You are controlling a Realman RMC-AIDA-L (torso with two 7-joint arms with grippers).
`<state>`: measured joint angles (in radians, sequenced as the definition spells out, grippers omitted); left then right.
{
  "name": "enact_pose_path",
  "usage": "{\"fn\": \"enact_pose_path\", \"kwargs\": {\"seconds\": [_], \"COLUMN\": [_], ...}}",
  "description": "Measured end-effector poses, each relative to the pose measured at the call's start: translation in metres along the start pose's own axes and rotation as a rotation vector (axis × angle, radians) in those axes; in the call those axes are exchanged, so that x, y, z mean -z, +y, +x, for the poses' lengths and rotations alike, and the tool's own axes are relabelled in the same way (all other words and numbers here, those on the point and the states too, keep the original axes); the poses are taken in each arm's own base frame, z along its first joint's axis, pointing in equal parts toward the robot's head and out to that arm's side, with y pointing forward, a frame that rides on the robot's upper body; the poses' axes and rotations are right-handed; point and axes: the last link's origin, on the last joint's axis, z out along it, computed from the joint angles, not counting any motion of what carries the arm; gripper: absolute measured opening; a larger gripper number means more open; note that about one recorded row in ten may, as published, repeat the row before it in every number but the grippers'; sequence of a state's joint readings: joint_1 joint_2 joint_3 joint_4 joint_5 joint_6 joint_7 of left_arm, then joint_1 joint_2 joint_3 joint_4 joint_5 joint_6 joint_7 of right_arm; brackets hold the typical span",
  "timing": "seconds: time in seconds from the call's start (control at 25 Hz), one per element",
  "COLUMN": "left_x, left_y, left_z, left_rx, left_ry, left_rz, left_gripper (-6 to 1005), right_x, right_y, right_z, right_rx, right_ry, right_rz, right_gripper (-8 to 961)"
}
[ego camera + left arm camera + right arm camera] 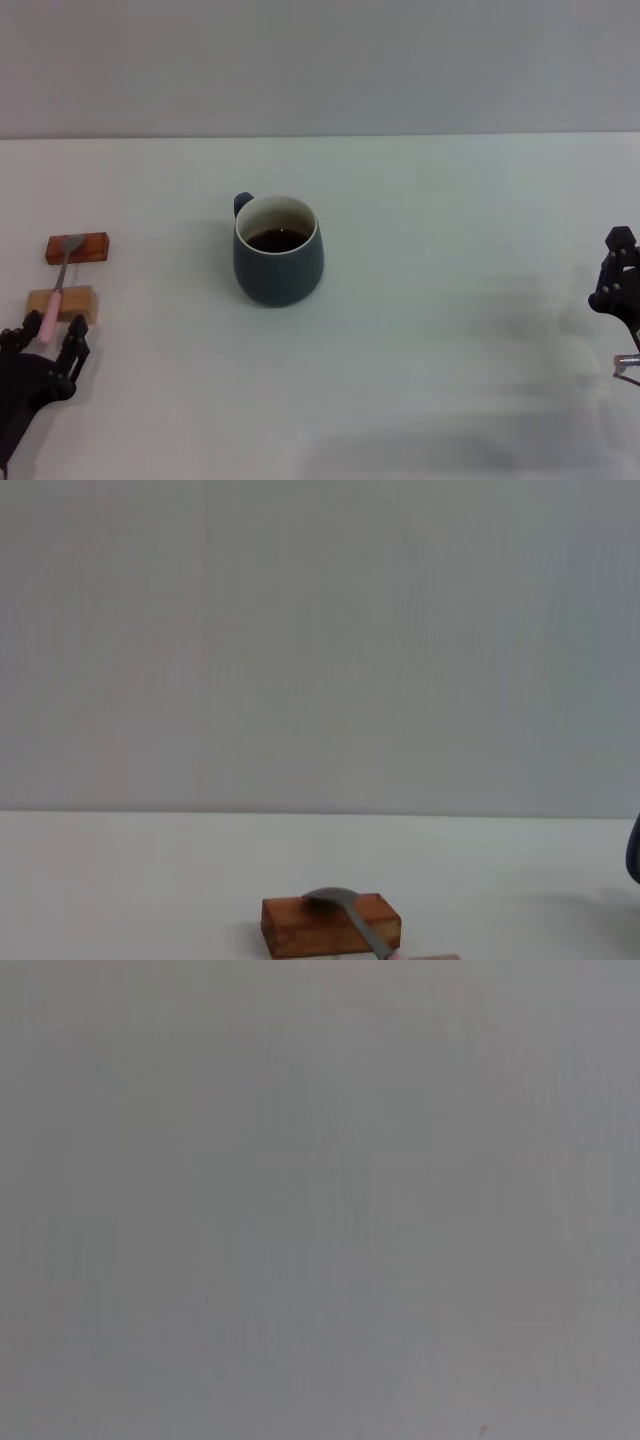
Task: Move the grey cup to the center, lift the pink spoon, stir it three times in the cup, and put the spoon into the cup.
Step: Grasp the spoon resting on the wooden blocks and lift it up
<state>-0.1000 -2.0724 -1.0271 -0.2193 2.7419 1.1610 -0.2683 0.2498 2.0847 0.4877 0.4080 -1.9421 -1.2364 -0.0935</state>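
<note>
Two wooden blocks sit near the table's [420, 330] left edge: a dark block [77, 248] farther back, a pale block [63, 302] nearer the front. Spoon [58, 283] bridges them, metal bowl on the dark block, pink handle over the pale one. Left gripper [42, 338] at the handle's near end, fingers spread either side, not clamped. Cup [278, 251] upright mid-table, slightly left of centre, handle toward the back-left, dark liquid inside. Right gripper [616, 285] at right edge, well apart; fingers shut on nothing.
</note>
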Motion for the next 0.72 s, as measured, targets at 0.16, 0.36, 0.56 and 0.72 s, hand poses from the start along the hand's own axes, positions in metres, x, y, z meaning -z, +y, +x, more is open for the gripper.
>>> {"fn": "enact_pose_path", "kwargs": {"seconds": [0.16,0.36,0.56,0.72], "left_x": [-0.0001,0.0003,0.0005,0.0007], "left_y": [-0.0001,-0.0005,-0.0009,-0.0012], "left_z": [0.0001,0.0005,0.0004,0.0002], "left_rx": [0.0,0.001,0.001,0.001], "left_ry": [0.0,0.004,0.003,0.002], "left_rz": [0.0,0.002,0.004,0.006], "left_gripper": [526,475,476,408], "right_x": [0.0005,0.0009,0.001,0.0011], "right_y": [-0.0003,-0.0004,-0.0003,-0.0002], "right_z": [0.0003,0.0005,0.0006,0.0006], "right_rx": [0.0,0.0,0.0,0.0], "right_ry": [0.001,0.002,0.002,0.002], "right_rz": [0.001,0.002,0.001,0.001], "right_gripper": [0,-1,-1,-1]}}
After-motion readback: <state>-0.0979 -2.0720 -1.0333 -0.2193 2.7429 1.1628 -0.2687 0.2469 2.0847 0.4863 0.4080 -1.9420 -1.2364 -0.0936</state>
